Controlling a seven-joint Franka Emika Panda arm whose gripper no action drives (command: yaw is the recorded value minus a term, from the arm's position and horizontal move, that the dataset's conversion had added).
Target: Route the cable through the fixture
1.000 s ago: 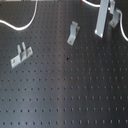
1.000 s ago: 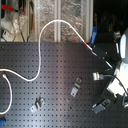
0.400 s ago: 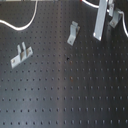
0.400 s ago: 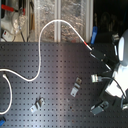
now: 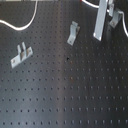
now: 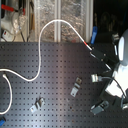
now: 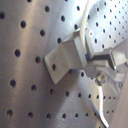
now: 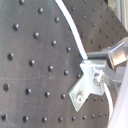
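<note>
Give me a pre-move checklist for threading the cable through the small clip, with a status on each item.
1. Cable at fixture: ok. In the second wrist view the cable runs right beside the fixture.
2. Cable seated through fixture: cannot tell.
3. Gripper hold on cable: cannot tell; the cable reaches it, but the jaws are unclear.
4. Slack: ok. In the second exterior view the cable lies in loose curves.
5. Other clips clear: ok. The two-pronged bracket and slanted bracket stand apart from the gripper.

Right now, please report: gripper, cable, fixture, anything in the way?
The gripper shut on the cable. It runs close beside the fixture; routed or not, cannot tell. Well apart: the two-pronged bracket, the slanted bracket.
</note>
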